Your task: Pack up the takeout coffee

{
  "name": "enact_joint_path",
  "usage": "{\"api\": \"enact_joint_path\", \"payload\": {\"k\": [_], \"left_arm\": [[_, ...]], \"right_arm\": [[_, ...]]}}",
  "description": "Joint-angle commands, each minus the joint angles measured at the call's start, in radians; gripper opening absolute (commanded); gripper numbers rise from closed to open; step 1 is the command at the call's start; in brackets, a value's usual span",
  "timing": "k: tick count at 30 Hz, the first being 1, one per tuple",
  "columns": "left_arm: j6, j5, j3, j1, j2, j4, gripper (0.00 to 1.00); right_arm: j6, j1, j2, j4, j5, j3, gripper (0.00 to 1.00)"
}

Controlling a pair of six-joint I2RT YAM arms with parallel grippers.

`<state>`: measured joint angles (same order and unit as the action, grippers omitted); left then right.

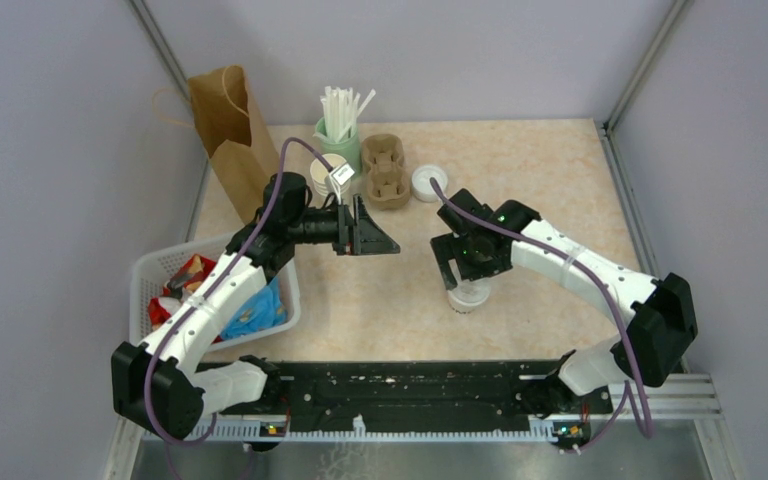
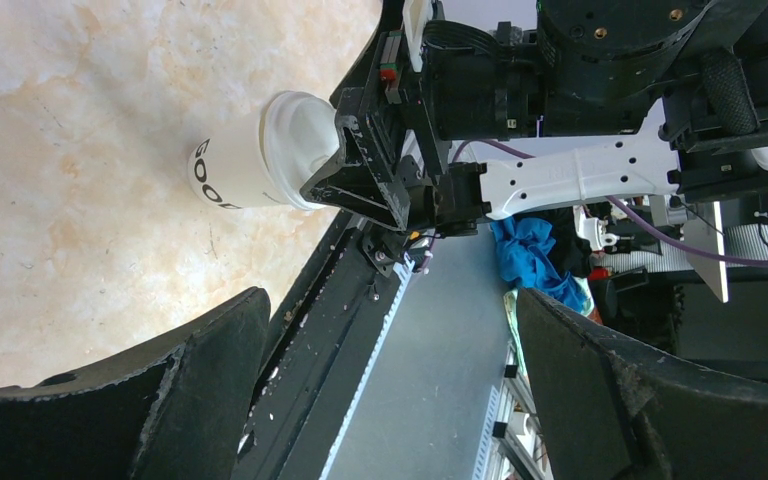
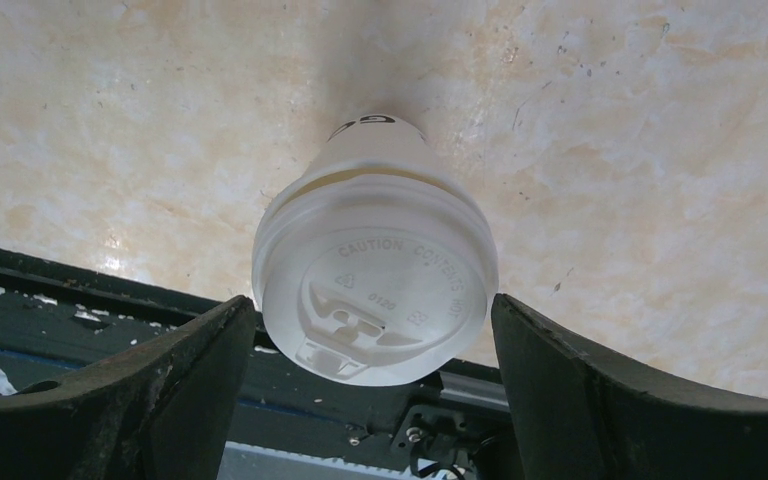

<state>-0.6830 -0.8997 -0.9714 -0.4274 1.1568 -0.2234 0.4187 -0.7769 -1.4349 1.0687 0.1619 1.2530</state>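
The takeout coffee (image 1: 469, 295) stands upright on the table, a cream-white cup with dark lettering and a white lid. My right gripper (image 1: 468, 268) hovers right above it, open, with a finger on each side of the lid and no visible gap to either. In the right wrist view the lidded cup (image 3: 375, 285) sits between the two open fingers (image 3: 160, 385). My left gripper (image 1: 378, 235) is open and empty, held above the table left of the cup. The left wrist view shows the cup (image 2: 260, 155) under the right gripper.
A brown paper bag (image 1: 232, 135) stands at the back left. A brown pulp cup carrier (image 1: 384, 170), a green holder of white straws (image 1: 340, 125), a stack of lidless cups (image 1: 326, 175) and a spare white lid (image 1: 426, 182) sit at the back. A white basket (image 1: 150, 275) of snacks is at left.
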Motion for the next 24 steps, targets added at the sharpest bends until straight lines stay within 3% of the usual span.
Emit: {"api": "enact_joint_path", "payload": {"k": [1, 5, 12, 24], "left_arm": [[-0.004, -0.015, -0.026, -0.006, 0.002, 0.055, 0.98], [-0.005, -0.014, -0.018, -0.006, -0.002, 0.053, 0.98], [-0.006, -0.015, -0.013, -0.006, -0.008, 0.052, 0.99], [-0.012, -0.019, -0.013, -0.007, -0.006, 0.061, 0.98]], "right_arm": [[-0.008, -0.013, -0.007, -0.005, 0.026, 0.025, 0.87], [-0.006, -0.022, -0.014, -0.001, 0.04, 0.026, 0.86], [-0.004, -0.022, -0.017, 0.008, 0.042, 0.042, 0.73], [-0.001, -0.022, -0.024, 0.037, 0.058, 0.097, 0.74]]}}
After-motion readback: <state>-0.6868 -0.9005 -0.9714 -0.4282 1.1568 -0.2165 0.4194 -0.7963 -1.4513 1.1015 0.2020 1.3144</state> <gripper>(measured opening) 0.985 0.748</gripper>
